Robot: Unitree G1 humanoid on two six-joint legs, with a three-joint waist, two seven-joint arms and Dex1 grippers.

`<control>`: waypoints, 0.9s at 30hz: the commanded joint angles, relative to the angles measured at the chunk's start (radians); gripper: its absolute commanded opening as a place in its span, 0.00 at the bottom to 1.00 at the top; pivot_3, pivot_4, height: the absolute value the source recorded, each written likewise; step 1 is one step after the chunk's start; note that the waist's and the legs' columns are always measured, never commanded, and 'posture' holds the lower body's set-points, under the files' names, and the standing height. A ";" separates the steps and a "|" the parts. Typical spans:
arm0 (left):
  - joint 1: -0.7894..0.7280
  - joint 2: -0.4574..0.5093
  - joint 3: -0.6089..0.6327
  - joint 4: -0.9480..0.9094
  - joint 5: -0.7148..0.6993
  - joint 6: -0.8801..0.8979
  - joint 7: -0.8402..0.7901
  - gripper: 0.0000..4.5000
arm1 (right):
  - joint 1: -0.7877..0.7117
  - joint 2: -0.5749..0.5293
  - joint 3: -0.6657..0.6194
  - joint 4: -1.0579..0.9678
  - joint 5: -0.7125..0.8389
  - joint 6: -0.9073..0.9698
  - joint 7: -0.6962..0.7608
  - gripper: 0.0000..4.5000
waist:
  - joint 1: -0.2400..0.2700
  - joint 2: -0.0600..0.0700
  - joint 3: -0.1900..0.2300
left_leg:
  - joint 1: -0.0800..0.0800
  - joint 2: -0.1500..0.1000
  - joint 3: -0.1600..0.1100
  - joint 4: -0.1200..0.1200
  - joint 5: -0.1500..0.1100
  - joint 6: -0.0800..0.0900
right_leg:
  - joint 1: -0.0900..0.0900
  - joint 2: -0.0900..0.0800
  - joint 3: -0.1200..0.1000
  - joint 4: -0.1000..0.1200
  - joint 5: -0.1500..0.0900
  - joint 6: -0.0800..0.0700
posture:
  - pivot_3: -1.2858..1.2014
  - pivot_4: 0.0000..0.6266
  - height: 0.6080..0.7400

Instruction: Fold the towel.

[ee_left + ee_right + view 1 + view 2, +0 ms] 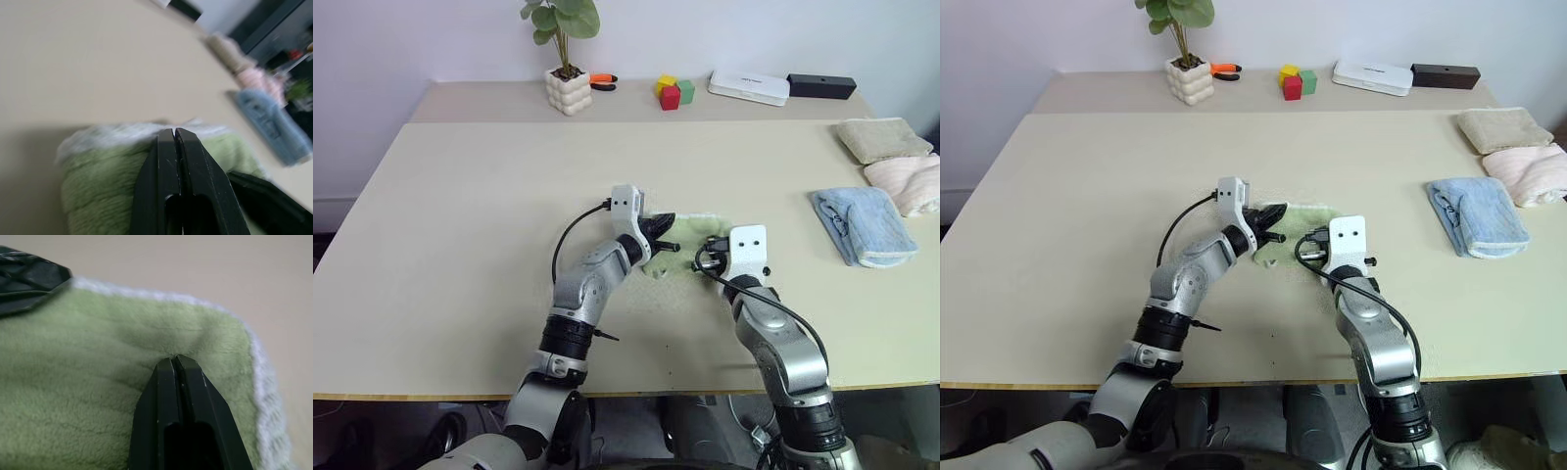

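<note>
The towel (685, 266) is a small light green bundle with a whitish edge, lying near the middle of the table (460, 215). My left gripper (666, 229) reaches in from the left and is shut, its tips (173, 131) over the towel's top. My right gripper (175, 358) is also shut, its tips pressing a slight dimple into the green pile near a trimmed corner. No cloth shows between either pair of fingers. The two grippers sit close together over the towel (98, 382), and my arms hide much of it in the eye views.
A folded light blue towel (862, 225), a beige one (883, 139) and a pink one (906, 183) lie at the right. Along the back stand a potted plant (569, 90), an orange tool (603, 80), coloured blocks (674, 91), a white box (749, 86) and a black box (820, 86).
</note>
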 commanded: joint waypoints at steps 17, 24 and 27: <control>-0.019 0.106 0.109 -0.133 -0.094 0.046 -0.093 0.98 | -0.119 -0.074 -0.222 0.125 -0.019 -0.157 0.100 0.99 | -0.001 0.000 0.000 | 0.002 0.000 0.000 0.000 0.000 0.000 | 0.002 0.000 0.000 0.001 0.000 0.000 | 0.52 0.24 1.00; -0.010 0.167 0.185 -0.207 -0.184 0.201 -0.072 0.99 | -0.156 -0.145 -0.283 0.187 0.006 -0.188 0.163 1.00 | 0.001 0.000 0.000 | 0.002 0.000 0.000 0.000 0.000 0.000 | 0.002 0.000 0.000 0.001 0.000 0.000 | 0.52 0.24 1.00; 0.000 0.205 0.235 -0.241 -0.277 0.369 -0.060 0.99 | -0.176 -0.188 -0.300 0.129 0.198 -0.123 0.391 1.00 | -0.005 0.001 0.000 | 0.002 0.000 0.000 0.000 0.000 0.000 | 0.002 0.000 0.000 0.001 0.000 0.000 | 0.52 0.24 1.00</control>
